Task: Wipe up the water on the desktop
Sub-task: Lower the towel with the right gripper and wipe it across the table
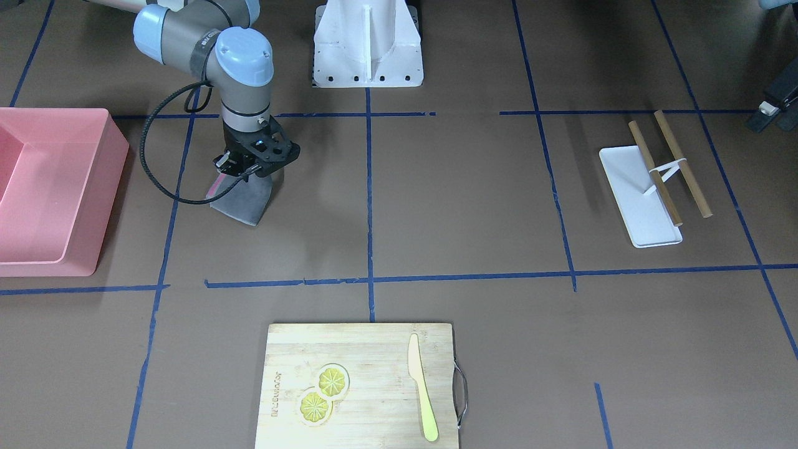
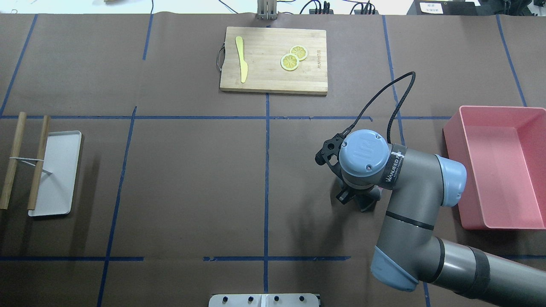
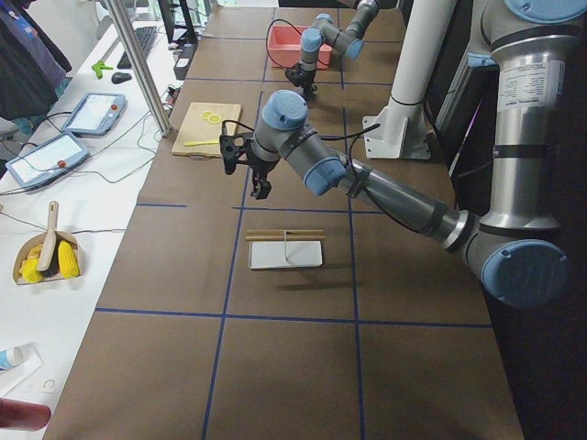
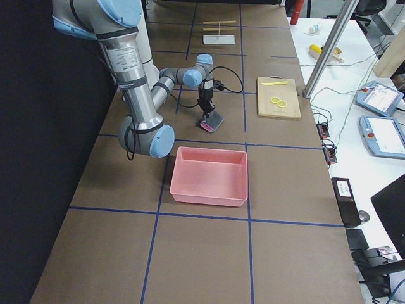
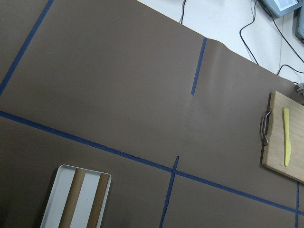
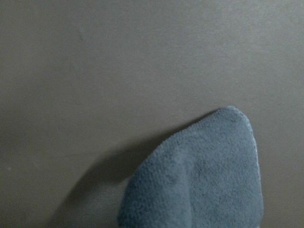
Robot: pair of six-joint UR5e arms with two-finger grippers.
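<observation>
The desktop is dark brown with blue tape lines; I see no water on it. My right gripper points down and is shut on a grey cloth with a pink edge. The cloth hangs to the desktop beside the pink bin. The cloth's tip also shows in the right wrist view and the exterior right view. My left gripper hovers high above the desktop near the white tray. It is only partly seen at the front-facing view's right edge, and its jaws are unclear.
A pink bin stands close to the cloth on the robot's right. A bamboo cutting board with lemon slices and a yellow knife lies at the far middle. A white tray with two wooden sticks lies on the robot's left.
</observation>
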